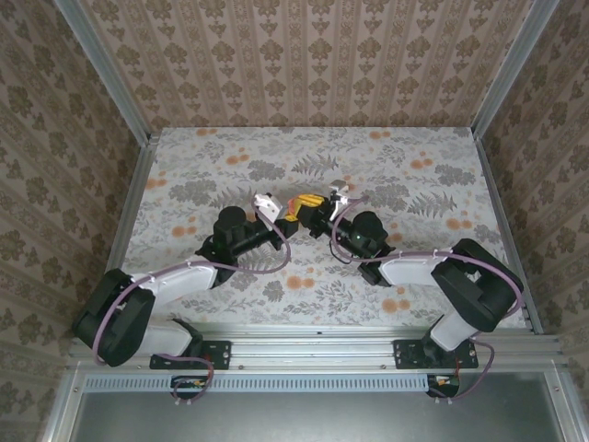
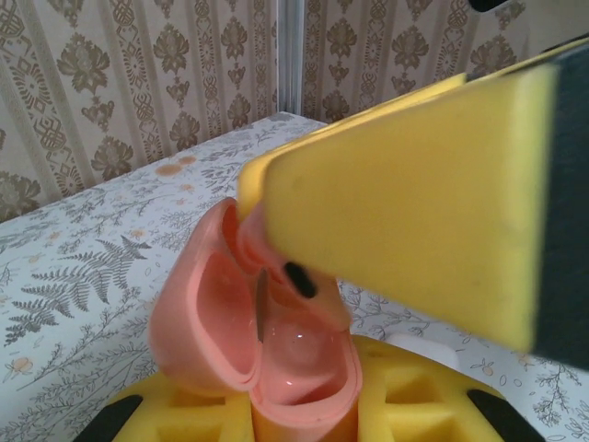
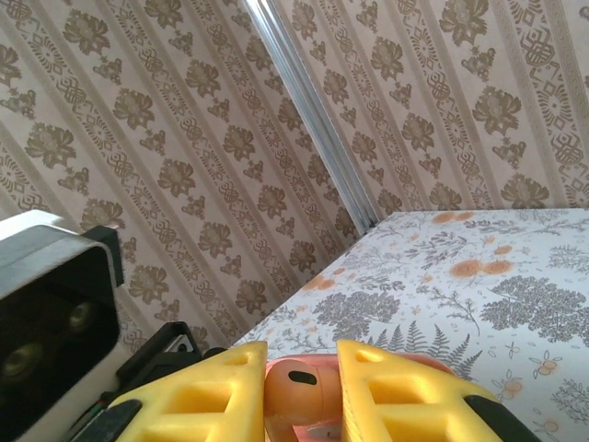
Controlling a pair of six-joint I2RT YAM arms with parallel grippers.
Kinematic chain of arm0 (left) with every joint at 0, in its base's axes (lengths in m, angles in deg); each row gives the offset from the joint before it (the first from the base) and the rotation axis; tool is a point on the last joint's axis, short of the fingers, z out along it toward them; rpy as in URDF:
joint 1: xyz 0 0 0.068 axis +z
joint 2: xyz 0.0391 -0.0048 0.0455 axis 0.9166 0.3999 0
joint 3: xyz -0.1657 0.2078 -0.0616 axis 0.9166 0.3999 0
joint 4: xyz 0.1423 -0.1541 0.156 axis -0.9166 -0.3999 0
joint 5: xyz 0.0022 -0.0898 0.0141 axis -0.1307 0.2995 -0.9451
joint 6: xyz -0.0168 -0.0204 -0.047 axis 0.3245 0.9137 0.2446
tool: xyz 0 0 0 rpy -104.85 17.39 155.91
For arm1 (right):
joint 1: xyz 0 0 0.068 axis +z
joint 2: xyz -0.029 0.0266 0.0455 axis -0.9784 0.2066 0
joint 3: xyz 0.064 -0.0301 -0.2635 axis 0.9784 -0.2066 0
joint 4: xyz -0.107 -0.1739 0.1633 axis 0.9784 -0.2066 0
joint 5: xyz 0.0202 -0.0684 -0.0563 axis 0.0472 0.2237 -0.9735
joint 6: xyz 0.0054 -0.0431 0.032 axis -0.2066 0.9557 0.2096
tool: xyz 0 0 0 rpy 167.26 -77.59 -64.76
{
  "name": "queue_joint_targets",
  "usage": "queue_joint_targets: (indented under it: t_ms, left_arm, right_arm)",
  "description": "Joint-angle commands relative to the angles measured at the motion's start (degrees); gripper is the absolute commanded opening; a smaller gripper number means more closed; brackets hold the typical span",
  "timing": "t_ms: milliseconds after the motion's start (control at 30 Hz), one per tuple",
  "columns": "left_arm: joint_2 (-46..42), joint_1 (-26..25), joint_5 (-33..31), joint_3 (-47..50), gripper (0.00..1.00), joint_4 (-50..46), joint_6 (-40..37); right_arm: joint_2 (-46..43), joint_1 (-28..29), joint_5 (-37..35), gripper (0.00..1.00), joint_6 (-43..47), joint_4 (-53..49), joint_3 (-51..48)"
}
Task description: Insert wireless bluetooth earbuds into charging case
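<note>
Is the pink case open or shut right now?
Open: the case has its lid swung back, hollow inside showing, in the left wrist view.

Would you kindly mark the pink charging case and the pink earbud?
pink charging case (image 2: 198, 313), left wrist view, inner wall of its left half.
pink earbud (image 3: 299, 396), right wrist view, its pink face under the dark oval.

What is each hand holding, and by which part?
Left hand grips the open coral-pink charging case by its lower body; right hand pinches a coral-pink earbud by its sides.
</note>
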Motion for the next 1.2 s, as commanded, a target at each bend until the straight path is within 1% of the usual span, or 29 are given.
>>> queue_joint_targets:
  t_ms: [0,200,467,700,1167]
  left_arm:
    - [-1.28,-0.52,1.07,-1.68,0.16,0.79,-2.26]
    - [-1.21,-0.69,0.56,-1.72,0.16,1.09,-2.18]
    - [-2.20,-0.70,-1.10,-1.75,0.16,3.23,-0.82]
    - [-3.71,-0.61,-1.96,-1.82,0.16,3.45,-0.27]
    - [-4.53,-0.59,-1.92,-2.31,0.17,3.46,-0.28]
  right_arm:
    - [1.17,0.56,-1.12,0.23,0.08,4.34,1.96]
    - [1.74,1.16,-1.21,0.22,-0.13,4.62,2.50]
    - [2.62,2.55,-2.91,0.22,-0.51,4.78,0.58]
    - [2.91,2.66,-4.43,0.22,0.41,4.69,-1.21]
    - [4.61,2.93,-3.63,0.22,-0.99,4.77,-1.71]
